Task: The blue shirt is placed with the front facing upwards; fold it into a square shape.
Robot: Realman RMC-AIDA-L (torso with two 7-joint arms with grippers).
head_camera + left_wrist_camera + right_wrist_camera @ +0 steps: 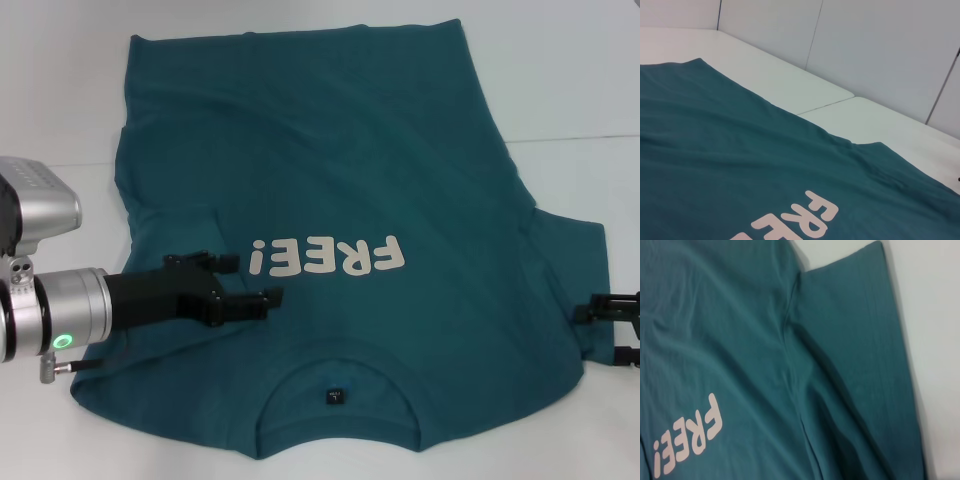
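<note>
Left end effector point(262, 283) reaches in from the left, over the shirt point(340, 160) near the "FREE!" lettering point(327, 257); fingers spread, one above the other in head view, nothing between them. Whether they touch the fabric: cannot tell. Right end effector point(610, 328) sits at the far right edge, at the hem of the right sleeve point(575, 270); two dark fingers apart, grip on cloth cannot be told. Shirt lies flat on the white counter point(560, 80), front up, collar and neck label point(334, 397) nearest the robot, hem at the far side. Left sleeve area folded inward under the arm; some creases across the body.
</note>
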